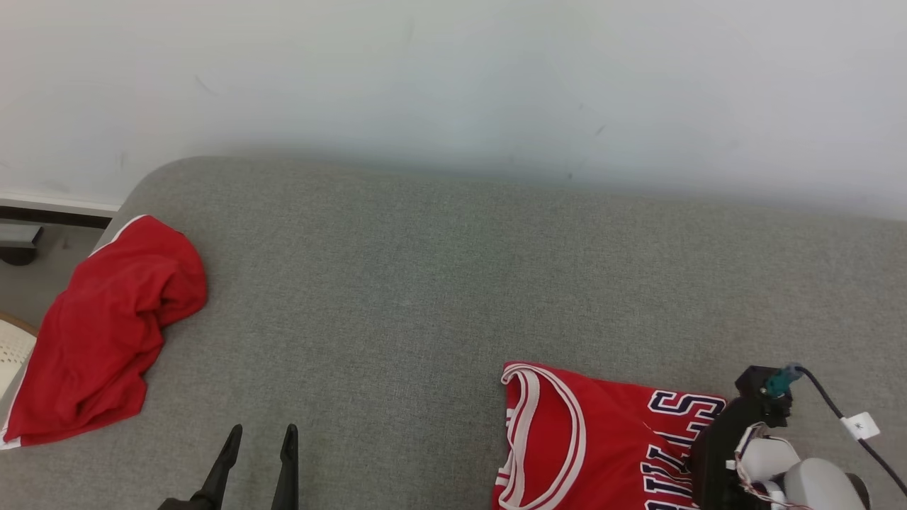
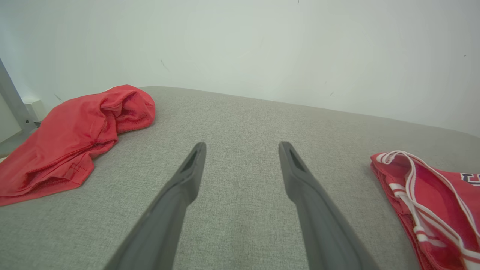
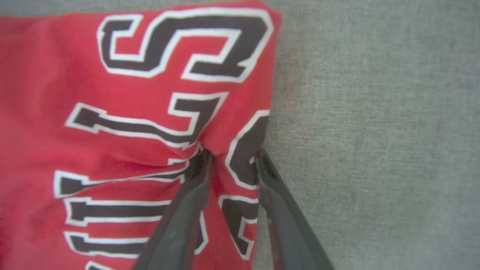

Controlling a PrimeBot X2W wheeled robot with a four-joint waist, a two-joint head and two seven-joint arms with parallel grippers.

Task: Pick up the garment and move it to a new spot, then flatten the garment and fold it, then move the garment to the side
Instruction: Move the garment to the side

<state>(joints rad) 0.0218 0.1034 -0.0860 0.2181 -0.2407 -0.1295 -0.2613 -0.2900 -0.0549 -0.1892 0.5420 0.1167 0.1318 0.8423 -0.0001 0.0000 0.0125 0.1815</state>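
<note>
1. Position of the garment. The red jersey [image 3: 131,112] lies on the grey fabric-covered surface [image 1: 397,283], at the near right of the head view. It is flat and compact. Its white-trimmed neckline is turned toward the middle of the surface, and its dark lettering runs toward the right arm. Its near portion runs off the bottom of the head view, so we cannot confirm its full outline.

2. Right pincer [image 3: 232,157]. In the right wrist view the two dark fingers stand close together at the jersey's lettered edge. A pucker of red cloth is gathered between them, with creases running out from the fingers. We judge it still closing on the jersey. We cannot tell how many layers it will hold.

3. Left pincer [image 2: 242,150]. It is released, with fingers spread wide, and it hovers over bare surface. It is well apart from the jersey and touches nothing.

4. Other item. A second red garment [image 1: 106,333] sits crumpled at the far left edge of the surface. No pincer is on it.

5. Progress. The jersey's tidy, squared shape suggests that flattening and folding are done or nearly so. We assess the current step as the grasp that opens the last stage, carrying the jersey aside. That move, and the release after it, are still to be done.

6. Risk. A one-sided pinch may drag the folds open.
</note>
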